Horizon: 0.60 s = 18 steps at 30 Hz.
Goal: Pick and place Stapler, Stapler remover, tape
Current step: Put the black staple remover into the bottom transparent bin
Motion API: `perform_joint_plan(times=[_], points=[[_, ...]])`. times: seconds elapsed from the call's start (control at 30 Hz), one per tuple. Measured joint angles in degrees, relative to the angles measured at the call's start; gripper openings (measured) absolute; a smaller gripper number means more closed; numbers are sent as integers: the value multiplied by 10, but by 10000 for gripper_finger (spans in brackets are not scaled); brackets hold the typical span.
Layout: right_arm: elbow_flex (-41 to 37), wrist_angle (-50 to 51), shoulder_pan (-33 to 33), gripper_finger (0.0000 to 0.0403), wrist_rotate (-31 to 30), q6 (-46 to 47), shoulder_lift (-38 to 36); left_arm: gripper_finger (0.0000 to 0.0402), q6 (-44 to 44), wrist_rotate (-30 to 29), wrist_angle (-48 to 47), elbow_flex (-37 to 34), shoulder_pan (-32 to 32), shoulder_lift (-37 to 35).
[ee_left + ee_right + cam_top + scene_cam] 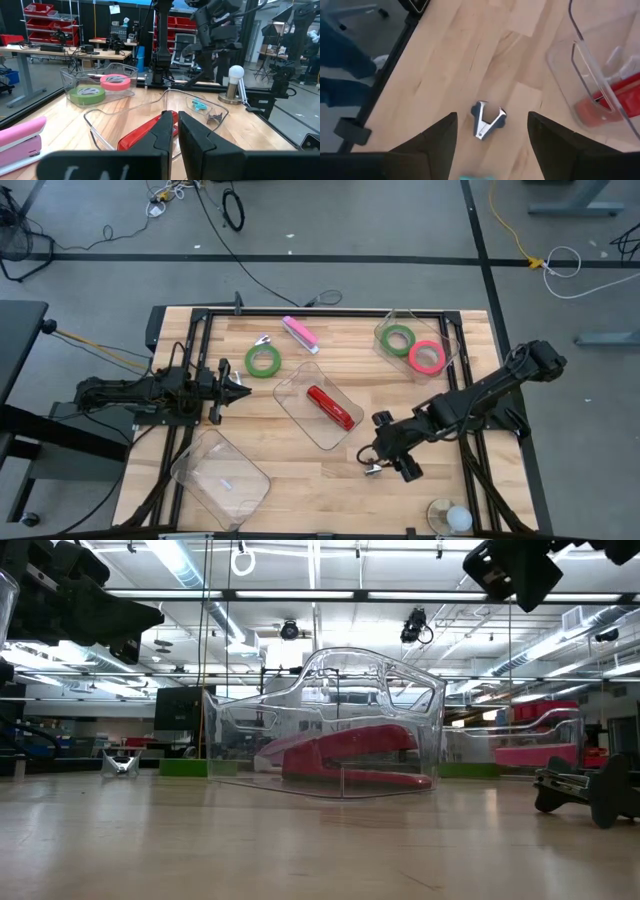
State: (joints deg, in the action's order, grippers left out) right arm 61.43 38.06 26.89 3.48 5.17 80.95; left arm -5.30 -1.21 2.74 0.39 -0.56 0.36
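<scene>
Your right gripper (490, 145) hangs over the staple remover (487, 120), jaws spread wide and holding nothing; the remover lies on the bare worktop (320, 470) just beside the middle tray (290, 385) that holds the red stapler (332, 407). Expect the remover to be light, small and hard, with slick metal claws and a springy hinge, so it may skate or pivot if you catch only one side. Take it across the two wings at the wide end, squeezing the way it naturally folds, and close slowly. The left gripper (235, 383) waits with jaws clenched on nothing near the green tape (263, 361). A second remover (263, 340) and a pink stapler (300, 334) lie at the far edge; two more tapes (413, 348) sit in the far right tray (450, 345).
</scene>
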Motion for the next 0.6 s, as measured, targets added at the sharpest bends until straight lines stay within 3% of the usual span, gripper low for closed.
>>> perform_joint_plan(times=[0.27, 0.6], points=[[0, -6, 17, 241, -40, 76, 25, 30, 0, 0, 0, 0, 0, 0], [0, -12, 50, 241, -40, 115, 89, 30, 0, 0, 0, 0, 0, 0]])
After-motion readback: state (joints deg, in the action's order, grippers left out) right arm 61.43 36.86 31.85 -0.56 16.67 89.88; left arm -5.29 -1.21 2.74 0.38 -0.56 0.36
